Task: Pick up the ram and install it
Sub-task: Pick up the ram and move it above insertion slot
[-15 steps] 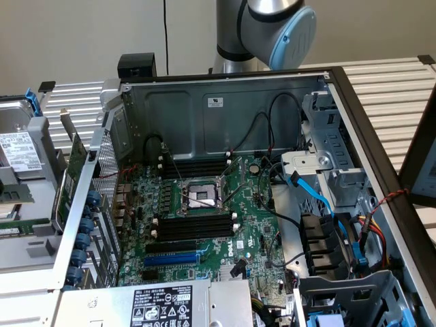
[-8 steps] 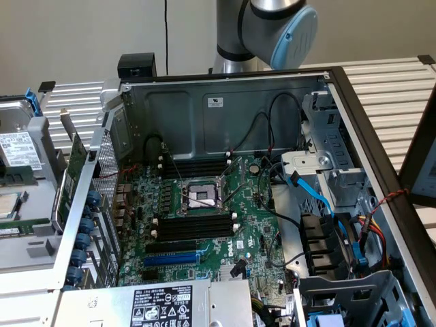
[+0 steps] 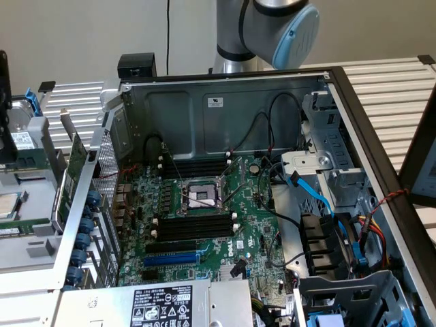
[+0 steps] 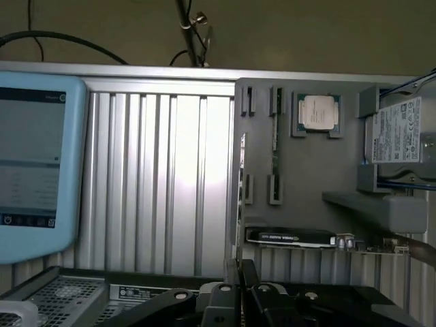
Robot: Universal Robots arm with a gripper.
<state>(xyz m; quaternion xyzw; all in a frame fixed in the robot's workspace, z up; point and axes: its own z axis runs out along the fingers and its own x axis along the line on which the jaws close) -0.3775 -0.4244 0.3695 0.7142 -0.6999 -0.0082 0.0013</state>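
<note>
The gripper (image 4: 240, 272) has its dark metal fingers pressed together with a thin ram stick held edge-on between them, and it hangs over the edge of the open computer case (image 4: 61, 289). Ahead of the fingertips and well apart from them lies a matte grey fixture tray (image 4: 320, 170). A second ram (image 4: 274, 146) stands there on its long edge, a thin green stick caught at each end in a small notched grey post, probably so that its free edge is open to a pinch grasp. Nothing touches it, but the pickup of the other stick is already done. Beyond the ram on the same tray, a square processor (image 4: 318, 112) with a shiny metal lid sits in its own recess, and a flat black card (image 4: 293, 237) lies nearer the gripper. Beside the tray runs the ribbed aluminium table (image 4: 157, 177). In the exterior view the green motherboard (image 3: 204, 204) lies flat in the case, and its long black memory slots (image 3: 196, 228), white clips at their ends, look empty.
</note>
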